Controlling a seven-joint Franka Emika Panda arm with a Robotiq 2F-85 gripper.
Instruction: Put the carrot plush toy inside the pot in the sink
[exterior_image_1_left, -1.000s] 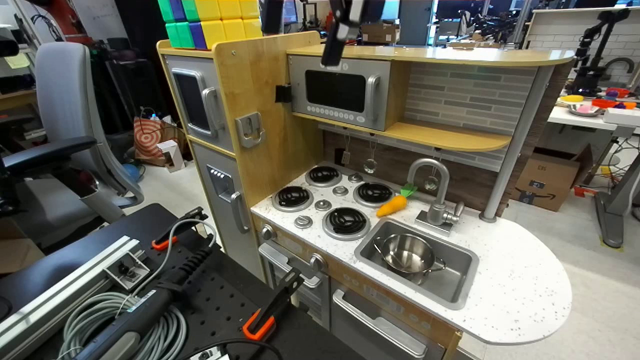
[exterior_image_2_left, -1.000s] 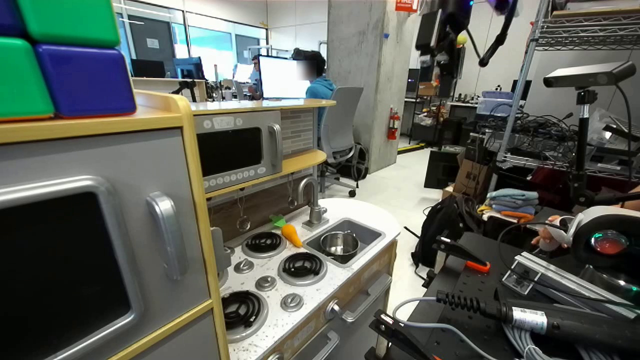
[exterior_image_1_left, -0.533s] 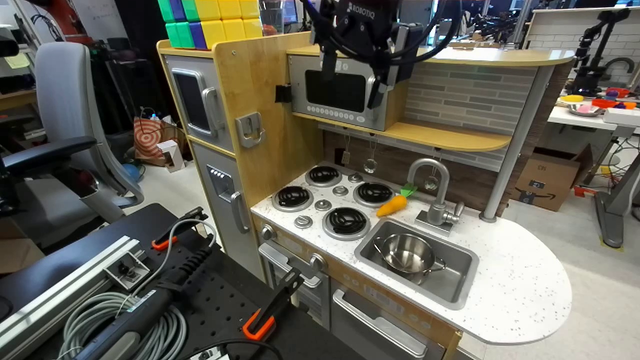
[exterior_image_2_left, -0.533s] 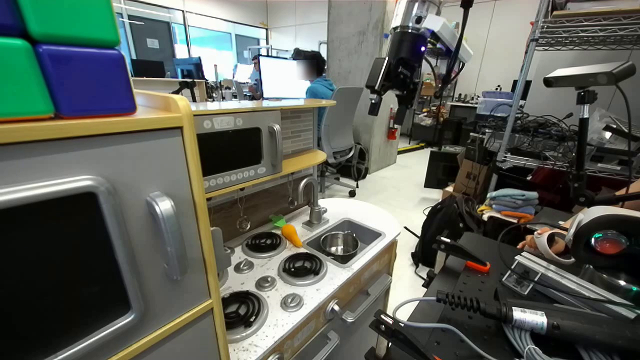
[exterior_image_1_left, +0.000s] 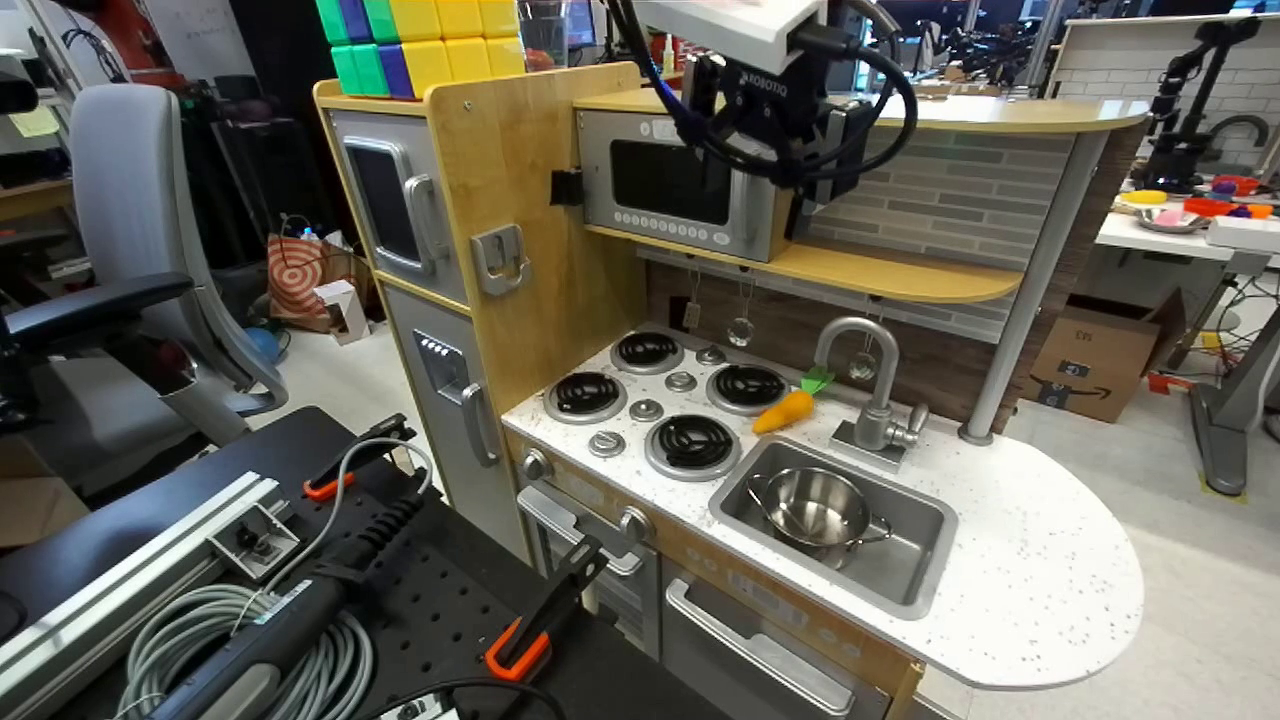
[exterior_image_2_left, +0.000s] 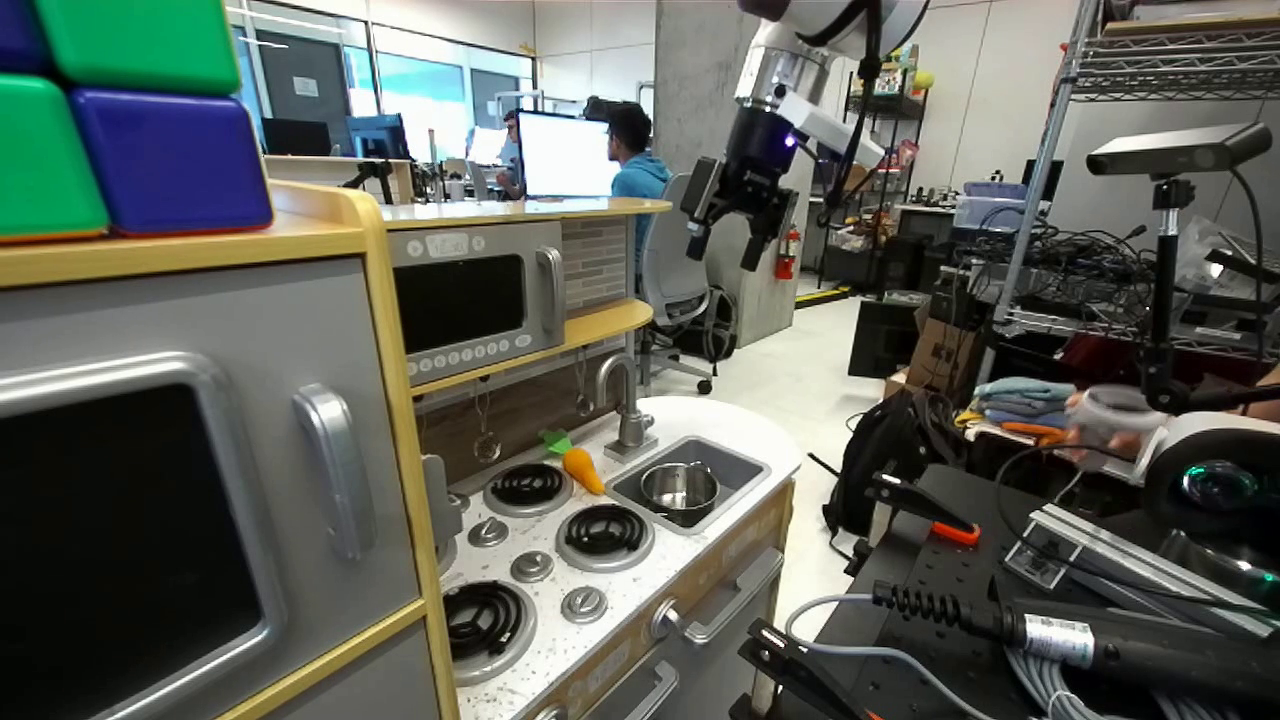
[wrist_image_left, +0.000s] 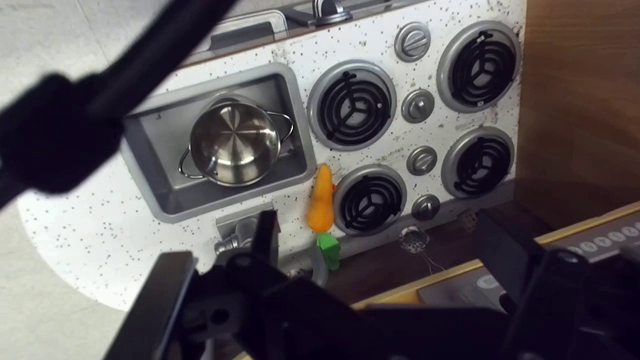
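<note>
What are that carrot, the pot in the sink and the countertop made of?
Carrot: probably plush fabric, judging by its matte orange surface.
Pot: polished metal, likely stainless steel, since it shows mirror-like reflections.
Countertop: smooth and white with dark speckles, perhaps laminate, though looks alone can't settle that.

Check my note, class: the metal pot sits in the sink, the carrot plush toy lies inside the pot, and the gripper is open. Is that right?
Not quite: the carrot plush toy lies on the countertop beside a burner, as the wrist view shows. The metal pot does sit in the sink, and the gripper is open.
</note>
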